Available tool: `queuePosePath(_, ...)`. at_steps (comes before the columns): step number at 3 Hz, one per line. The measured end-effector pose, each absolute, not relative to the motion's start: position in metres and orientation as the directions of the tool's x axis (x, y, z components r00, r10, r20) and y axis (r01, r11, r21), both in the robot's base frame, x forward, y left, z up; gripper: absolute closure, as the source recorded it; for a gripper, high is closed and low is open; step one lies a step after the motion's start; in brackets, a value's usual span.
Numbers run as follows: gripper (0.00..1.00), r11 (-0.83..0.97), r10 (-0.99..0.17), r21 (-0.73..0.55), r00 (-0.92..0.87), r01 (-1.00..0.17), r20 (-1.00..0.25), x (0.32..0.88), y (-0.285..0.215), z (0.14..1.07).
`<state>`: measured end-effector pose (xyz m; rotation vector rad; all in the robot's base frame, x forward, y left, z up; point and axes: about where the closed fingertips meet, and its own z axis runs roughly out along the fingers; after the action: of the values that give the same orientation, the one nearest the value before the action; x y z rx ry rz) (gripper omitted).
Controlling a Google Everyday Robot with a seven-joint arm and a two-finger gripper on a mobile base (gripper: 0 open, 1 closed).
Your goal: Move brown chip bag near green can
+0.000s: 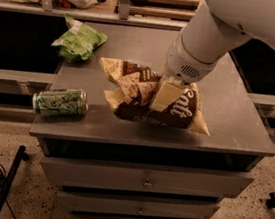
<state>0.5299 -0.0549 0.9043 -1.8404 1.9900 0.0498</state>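
Gripper [165,97] on brown chip bag [179,113]

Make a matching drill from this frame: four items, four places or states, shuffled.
1 brown chip bag
2 green can
3 green snack bag
4 gripper

A back left of the tabletop
B on its side, front left corner
C crumpled, at the centre
D shut on the chip bag's upper middle

Pairs: 1-C, 2-B, 3-A, 4-D

Dim, warm overhead light; cream gripper [165,96] pinching glossy brown-and-tan chip bag [181,113] shows faint sheen, dark shadow on grey metal tabletop [233,109].
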Motion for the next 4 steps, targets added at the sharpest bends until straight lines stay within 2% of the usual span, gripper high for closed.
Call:
queuePosePath(1, 0.83, 0.112, -0.943, -0.244, -0.025, -0.963, -0.332, 0.527, -0.049, 0.901)
queuePosePath(4, 0.12, 0.090, -0.944, -0.211, -0.016, -0.973, -0.331, 0.509, -0.038, 0.894)
